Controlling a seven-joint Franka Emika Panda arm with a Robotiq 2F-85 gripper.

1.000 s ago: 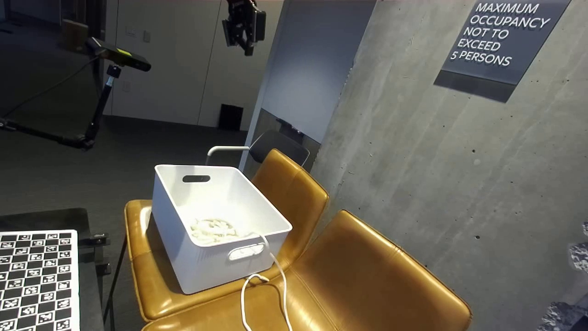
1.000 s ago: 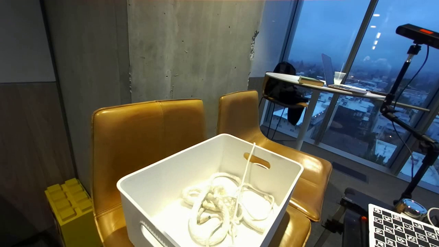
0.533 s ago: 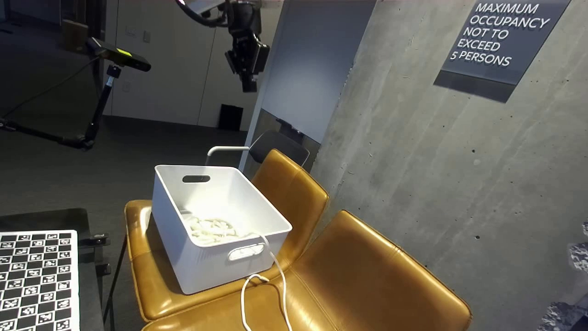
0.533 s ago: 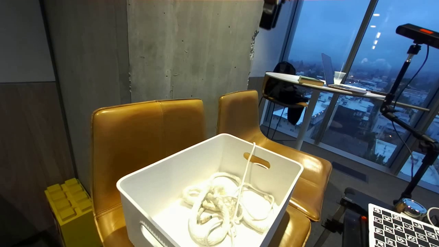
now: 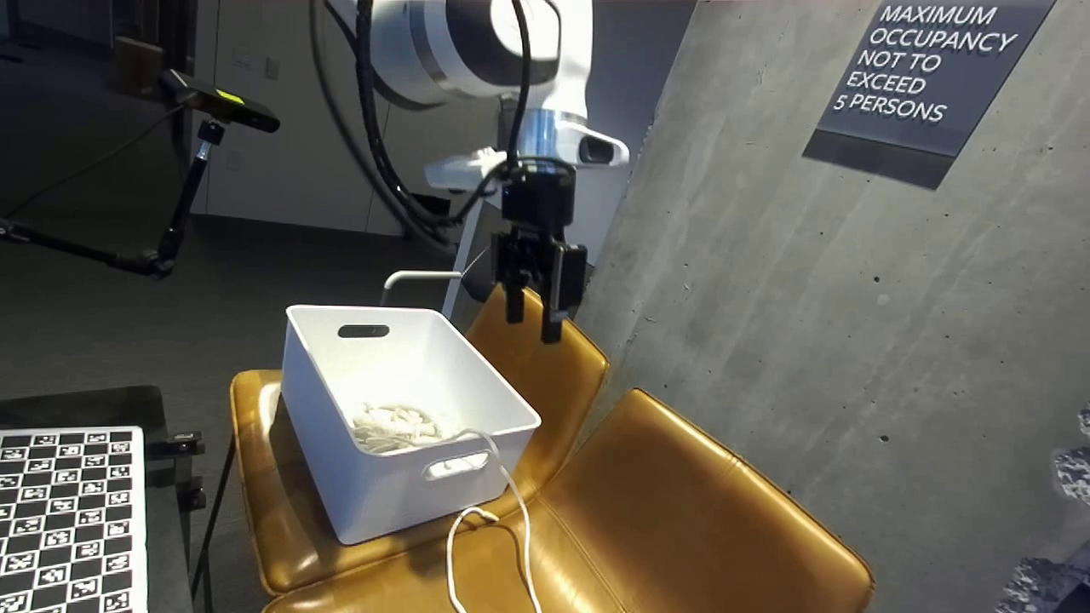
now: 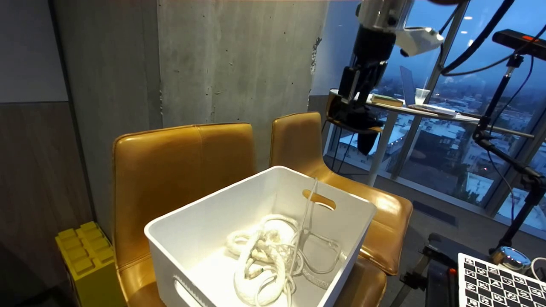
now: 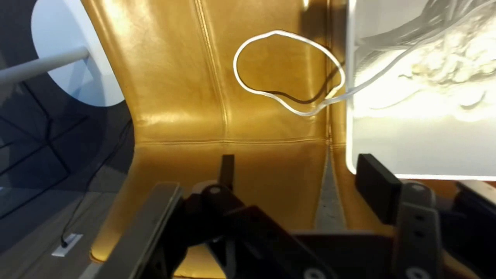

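Observation:
My gripper point(image 5: 533, 322) hangs high above the seating, jaws apart with nothing between them. In the wrist view its black fingertips point(image 7: 376, 186) stand wide over a tan leather chair point(image 7: 267, 174), the right one by the bin's corner. The white bin point(image 5: 426, 502) sits on the neighbouring chair in both exterior views. Inside it lies a tangled heap of white rope point(image 6: 264, 281). A thin white cord point(image 7: 308, 113) runs from the heap over the rim and ends in a loop above the chair seat. The gripper touches none of these.
A concrete wall point(image 5: 809, 298) rises behind the chairs. A camera on a jointed stand point(image 5: 226, 106) and a checkerboard panel point(image 5: 72, 528) are on the opposite side. A yellow block-shaped box point(image 6: 85, 264) and a round table point(image 6: 362, 96) with a laptop appear in an exterior view.
The arm has come down from the top of both exterior views, bringing the gripper lower. Its fingertips, close together before, are now spread. A shadow has fallen over part of the bin.

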